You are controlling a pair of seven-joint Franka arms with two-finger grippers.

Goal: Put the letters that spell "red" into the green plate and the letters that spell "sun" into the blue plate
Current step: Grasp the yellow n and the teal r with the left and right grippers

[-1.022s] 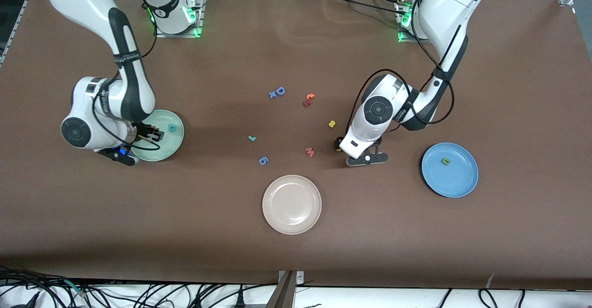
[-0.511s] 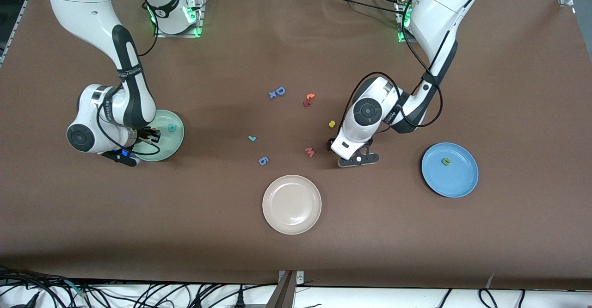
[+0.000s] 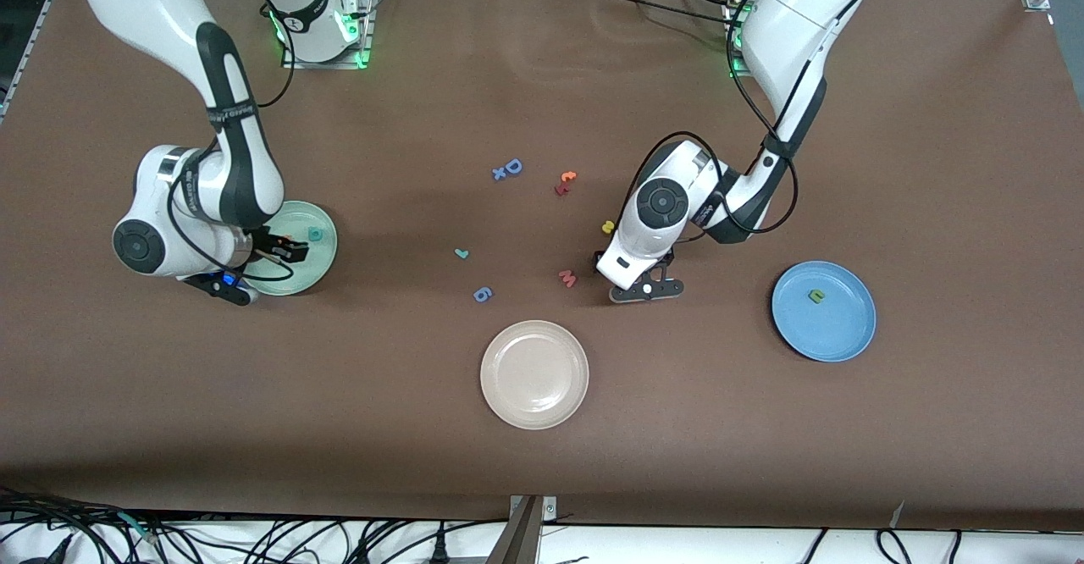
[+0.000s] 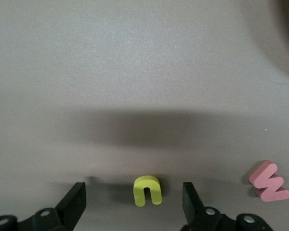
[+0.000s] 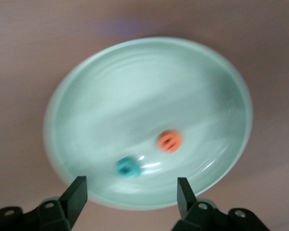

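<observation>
Mint-green and bright blue mark the two targets in the front view. The green plate (image 3: pixel 301 272) sits toward the right arm's end of the table, with the teal d (image 3: pixel 316 234) at about one o'clock on it and the orange e (image 3: pixel 288 240) near eleven. The right gripper (image 3: pixel 284 251) hangs low over this plate. The teal r (image 3: pixel 461 253) lies on the bare table at three o'clock from the plate, well apart from it. The blue plate (image 3: pixel 834 331), toward the left arm's end, holds only the dark green letter (image 3: pixel 815 295), near eleven o'clock on it. The left gripper (image 3: pixel 605 261) is down at the table, with the yellow n (image 3: pixel 607 227) at its twelve o'clock and a pink letter (image 3: pixel 567 278) at its eight. In the left wrist view, the left gripper (image 4: pixel 134 188) stands wide open around the yellow n (image 4: pixel 147 190), not touching it, and the pink letter (image 4: pixel 269 181) lies near. In the right wrist view, the right gripper (image 5: pixel 131 185) is spread wide and empty above the green plate (image 5: pixel 135 86), where the orange e (image 5: pixel 169 140) and teal d (image 5: pixel 127 167) lie apart. Three letters look placed; eight remain on the table, the r and n among them.
</observation>
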